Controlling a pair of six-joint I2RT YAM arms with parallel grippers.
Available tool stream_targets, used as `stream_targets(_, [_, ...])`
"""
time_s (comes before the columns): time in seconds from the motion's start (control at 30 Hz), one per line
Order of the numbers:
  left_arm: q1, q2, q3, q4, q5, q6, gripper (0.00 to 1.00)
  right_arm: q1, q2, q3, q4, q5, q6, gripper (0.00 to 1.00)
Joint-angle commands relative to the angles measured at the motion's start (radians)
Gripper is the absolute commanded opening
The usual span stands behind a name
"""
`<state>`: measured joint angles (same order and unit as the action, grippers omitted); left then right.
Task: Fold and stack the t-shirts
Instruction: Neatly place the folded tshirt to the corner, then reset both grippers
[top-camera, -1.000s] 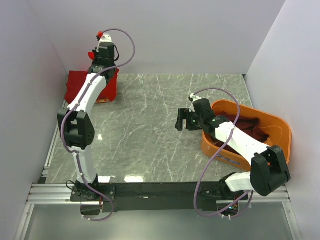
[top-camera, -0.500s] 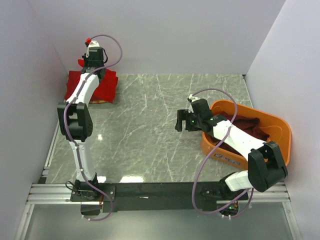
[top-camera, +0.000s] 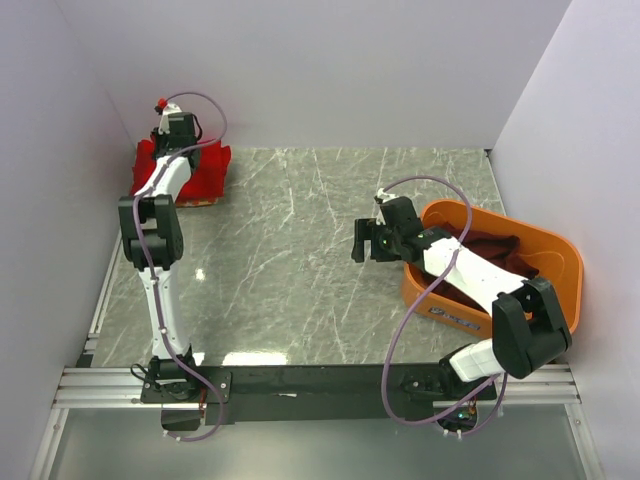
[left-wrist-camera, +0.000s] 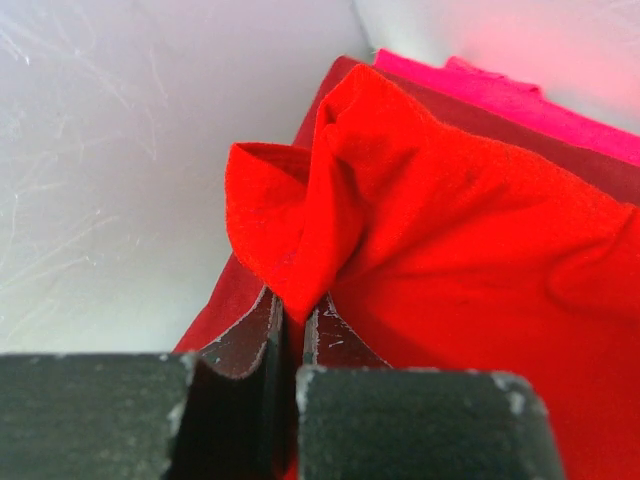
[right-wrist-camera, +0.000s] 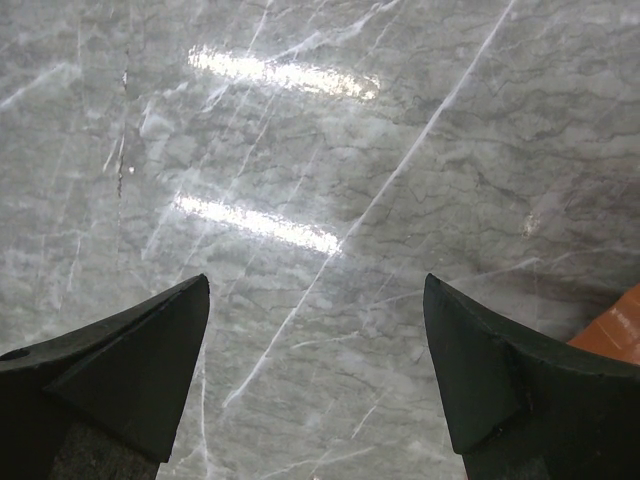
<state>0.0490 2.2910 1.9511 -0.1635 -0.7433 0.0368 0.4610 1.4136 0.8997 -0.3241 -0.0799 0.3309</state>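
A stack of folded t-shirts (top-camera: 195, 172) lies in the far left corner. The top one is bright red (left-wrist-camera: 450, 220), with a dark maroon one (left-wrist-camera: 215, 325) under it. My left gripper (top-camera: 172, 135) hangs over the stack's back edge. In the left wrist view, the left gripper (left-wrist-camera: 293, 312) is shut on a raised fold of the bright red t-shirt. My right gripper (top-camera: 360, 240) stands open just left of the orange tub (top-camera: 560, 250). Only marble shows between the right gripper's (right-wrist-camera: 315, 300) fingers. Dark maroon t-shirts (top-camera: 495, 250) lie crumpled in the tub.
The left wall and the back wall meet close behind the stack. The grey marble table (top-camera: 300, 240) stretches between the two arms. The tub sits against the right wall, with my right arm reaching across its near rim.
My left gripper has moved left and down, still shut on the red cloth. The right arm has barely moved.
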Motion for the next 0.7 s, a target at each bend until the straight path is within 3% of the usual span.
stream_targets(0.0, [0.017,0.021,0.051,0.099,-0.116,-0.011,0.01,-0.002,0.008,0.038,0.003,0.04,-0.01,0.93])
stream_targets(0.07, [0.017,0.03,0.039,0.131,-0.142,0.009,0.03,-0.002,0.018,0.044,0.0,0.045,-0.007,0.93])
stream_targets(0.1, [0.017,0.036,0.042,0.134,-0.16,0.012,0.15,-0.002,0.021,0.047,-0.003,0.046,-0.007,0.93])
stream_targets(0.17, [0.018,0.045,0.048,0.142,-0.195,0.009,0.23,-0.002,0.025,0.05,-0.001,0.046,-0.007,0.93])
stream_targets(0.27, [0.022,0.044,0.061,0.133,-0.212,-0.009,0.75,-0.002,0.024,0.053,-0.006,0.049,-0.009,0.93])
stream_targets(0.3, [0.023,0.045,0.083,0.107,-0.22,-0.017,0.99,-0.002,0.024,0.056,-0.004,0.048,-0.007,0.93])
stream_targets(0.53, [0.009,-0.051,0.178,-0.108,-0.179,-0.211,0.99,-0.002,0.013,0.071,-0.007,0.032,-0.007,0.93])
stream_targets(0.67, [-0.005,-0.154,0.167,-0.255,-0.081,-0.423,0.99,-0.001,0.01,0.09,-0.012,0.008,-0.004,0.93])
